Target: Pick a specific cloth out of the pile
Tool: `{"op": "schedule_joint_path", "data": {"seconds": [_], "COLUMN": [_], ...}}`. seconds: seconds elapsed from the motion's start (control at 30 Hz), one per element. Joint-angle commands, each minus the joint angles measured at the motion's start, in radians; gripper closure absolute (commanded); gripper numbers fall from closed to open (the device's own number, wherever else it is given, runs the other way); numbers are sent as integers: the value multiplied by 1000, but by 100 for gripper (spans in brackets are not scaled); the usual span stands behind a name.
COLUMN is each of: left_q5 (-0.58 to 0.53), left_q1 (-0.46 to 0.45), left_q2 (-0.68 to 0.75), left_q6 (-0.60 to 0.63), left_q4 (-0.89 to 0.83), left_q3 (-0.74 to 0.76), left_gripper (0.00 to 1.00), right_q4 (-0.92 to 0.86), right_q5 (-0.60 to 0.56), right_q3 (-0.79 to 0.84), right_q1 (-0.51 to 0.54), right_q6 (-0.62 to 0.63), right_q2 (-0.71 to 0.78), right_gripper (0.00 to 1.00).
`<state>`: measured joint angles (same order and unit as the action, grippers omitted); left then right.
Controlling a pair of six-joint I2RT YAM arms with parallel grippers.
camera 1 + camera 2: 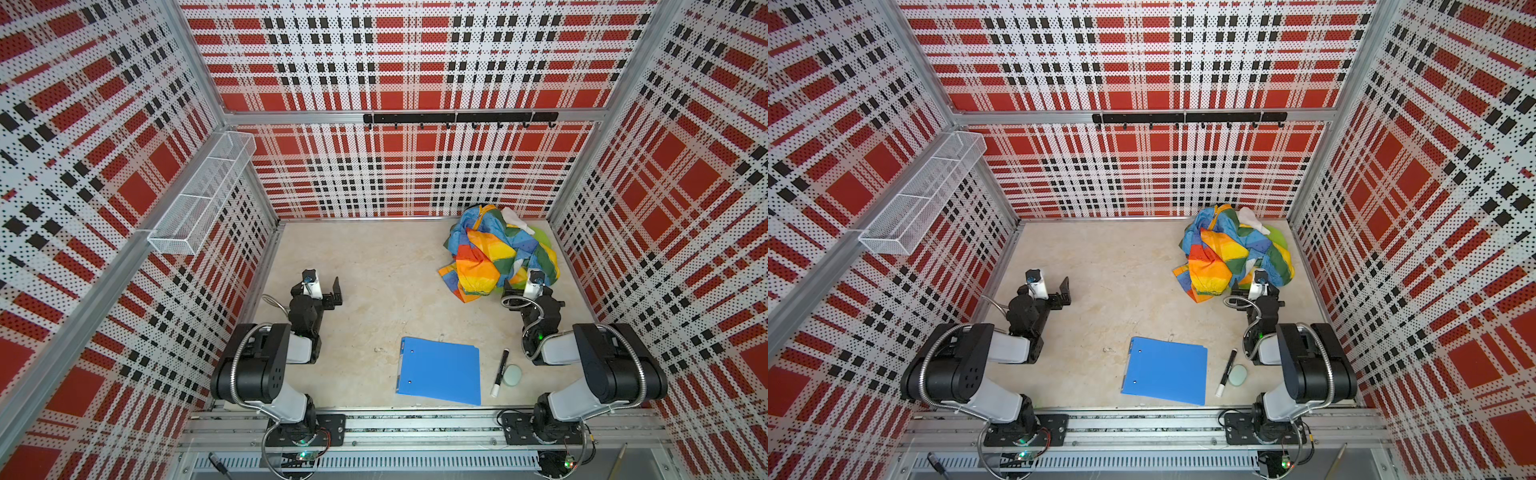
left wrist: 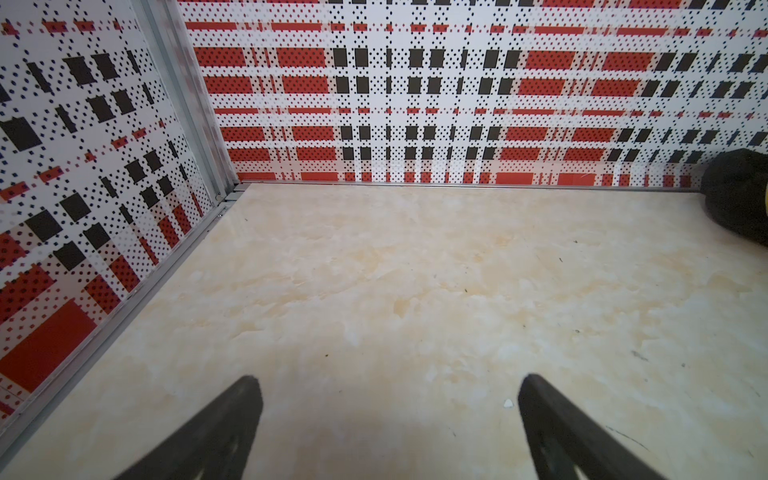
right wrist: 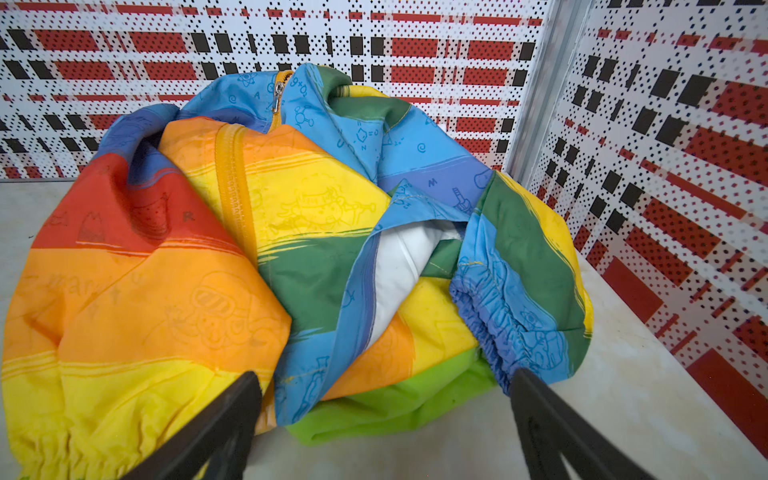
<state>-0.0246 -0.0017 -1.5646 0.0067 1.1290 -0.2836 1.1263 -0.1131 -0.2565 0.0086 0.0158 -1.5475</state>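
Right tool (image 3: 383,374): fingers spread wide and holding nothing, low at the near edge of the pile (image 1: 486,253). In the right wrist view one fingertip is by the jacket's yellow gathered hem, the other by its blue elastic cuff. Whether either touches the fabric I cannot tell.
Lime green cloth (image 3: 395,399): at the bottom of the pile, on the table (image 1: 374,270). A folded edge pokes out from under the rainbow jacket between the right tool's two fingers. More lime green shows at the pile's far right side in both top views (image 1: 1277,237). No logo mark is visible.
Pile: in the far right corner of the table, close to the back and right walls.
Rainbow jacket (image 3: 166,291): crumpled on top, with a yellow zipper and bands of red, orange, yellow, green and blue.
White cloth (image 1: 513,218): on the far top of the pile.
Left tool (image 2: 388,379): fingers wide apart and empty, above bare table on the left side, well apart from the pile.
Blue folder (image 1: 440,370): flat on the near part of the table.
Black marker (image 1: 500,372): just right of the folder, with a pale green disc (image 1: 513,375) beside it.
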Motion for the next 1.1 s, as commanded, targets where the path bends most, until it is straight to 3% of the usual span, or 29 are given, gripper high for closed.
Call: {"op": "schedule_joint_path", "data": {"seconds": [0.0, 0.3, 0.43, 0.6, 0.8, 1.07], "left_q5": [13, -13, -40, -67, 74, 122], "left_q1": [4, -10, -27, -68, -124, -342], "left_q2": [-8, 25, 110, 224, 301, 328], "left_q6": [-4, 6, 12, -8, -190, -208], "left_q4": [25, 11, -160, -432, -653, -1063], "left_q3": [-20, -12, -62, -176, -358, -727], "left_gripper": [1, 1, 1, 1, 1, 1], "right_q4": [67, 107, 72, -196, -561, -930], "right_q5": [1, -20, -64, -112, -79, 58], "right_q3": [-19, 27, 53, -34, -200, -477], "right_q1": [-6, -4, -5, -6, -5, -23], "right_q6": [9, 1, -12, -57, -170, -295], "right_q2": [-8, 56, 156, 285, 391, 304], "right_gripper": [0, 0, 0, 0, 0, 0]}}
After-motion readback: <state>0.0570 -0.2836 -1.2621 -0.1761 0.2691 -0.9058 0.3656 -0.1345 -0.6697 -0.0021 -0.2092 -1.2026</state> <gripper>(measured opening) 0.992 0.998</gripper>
